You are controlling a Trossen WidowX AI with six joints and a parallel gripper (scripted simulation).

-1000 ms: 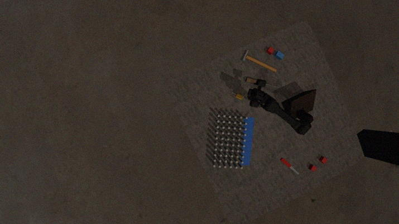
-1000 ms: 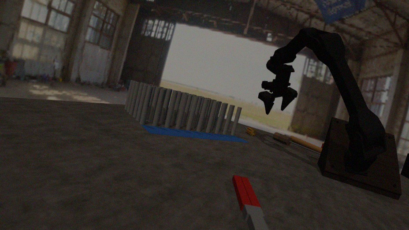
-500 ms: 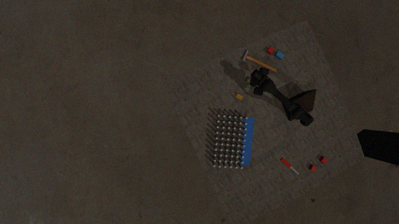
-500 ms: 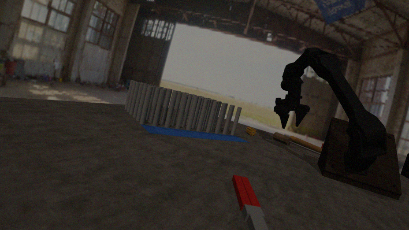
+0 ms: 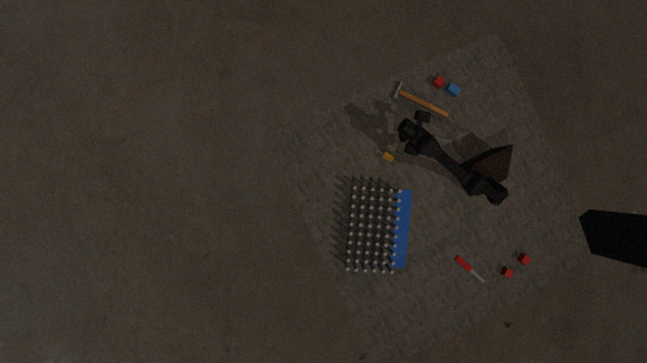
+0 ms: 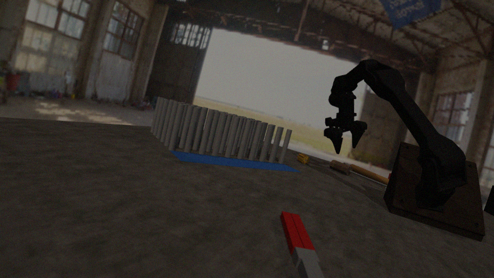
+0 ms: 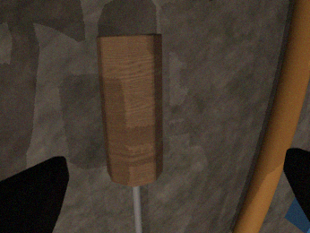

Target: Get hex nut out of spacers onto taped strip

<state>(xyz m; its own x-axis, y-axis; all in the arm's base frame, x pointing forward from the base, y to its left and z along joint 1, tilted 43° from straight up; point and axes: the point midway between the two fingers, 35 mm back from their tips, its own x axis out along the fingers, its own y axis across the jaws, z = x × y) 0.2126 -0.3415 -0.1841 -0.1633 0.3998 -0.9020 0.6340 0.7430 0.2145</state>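
Note:
Metal spacers (image 5: 370, 226) (image 6: 285, 145) stand in rows, with the blue taped strip (image 5: 404, 230) (image 6: 235, 163) along one side. The nut cannot be made out. My gripper (image 6: 346, 149) (image 7: 179, 165) is open and empty, above the table beyond the spacer field. Below it lies a tool with a wooden handle (image 6: 340, 166) (image 7: 134, 107) and thin metal shaft (image 7: 138, 211); the handle lies between the fingers in the wrist view, left of centre. In the top view the arm hides the handle. A red-handled tool (image 5: 463, 263) (image 6: 297, 231) lies in front of the strip.
A hammer (image 5: 423, 104) (image 6: 369, 174) (image 7: 284, 116) lies beside the wooden-handled tool. A small yellow item (image 5: 388, 156) (image 6: 303, 158) lies between that tool and the spacers. A red cube (image 5: 437, 82) and a blue cube (image 5: 453, 89) are past the hammer; two red cubes (image 5: 523, 259) (image 5: 506, 272) lie near the red-handled tool.

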